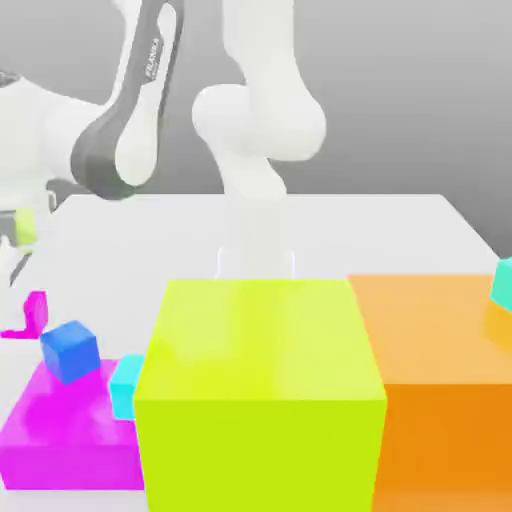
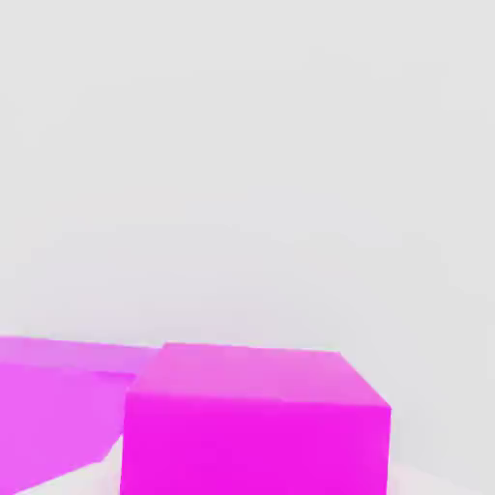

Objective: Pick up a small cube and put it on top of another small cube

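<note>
A white desk [image 1: 400, 240] carries several bright blocks. Nearest the camera in the exterior view stand 2 large ones side by side and touching: a yellow-green block [image 1: 260, 400] in the middle and an orange block [image 1: 450, 400] on the exterior view's right. At the lower corner on the exterior view's left lies a flat magenta slab [image 1: 60, 435].

The small cubes sit around these. A small blue cube [image 1: 70, 351] rests tilted on the magenta slab, near its far edge. A small cyan cube [image 1: 126, 385] stands just beside the yellow-green block, against the slab's right edge. Another cyan cube [image 1: 502, 284] sits on the orange block at the frame's right edge, partly cut off. A small magenta piece [image 1: 30, 315] lies on the desk beyond the slab, at the left edge.

The white arm [image 1: 255, 130] rises behind the yellow-green block and bends toward the exterior view's left, where its dark-grey link leaves the frame.

The claw is open about a cube's width — in the hand view a magenta cube [image 2: 256, 421] sits very close to the camera, seemingly between the fingers, though the fingers themselves cannot be made out there. Beside it lies a paler magenta surface [image 2: 48, 406], with plain white desk beyond.
</note>
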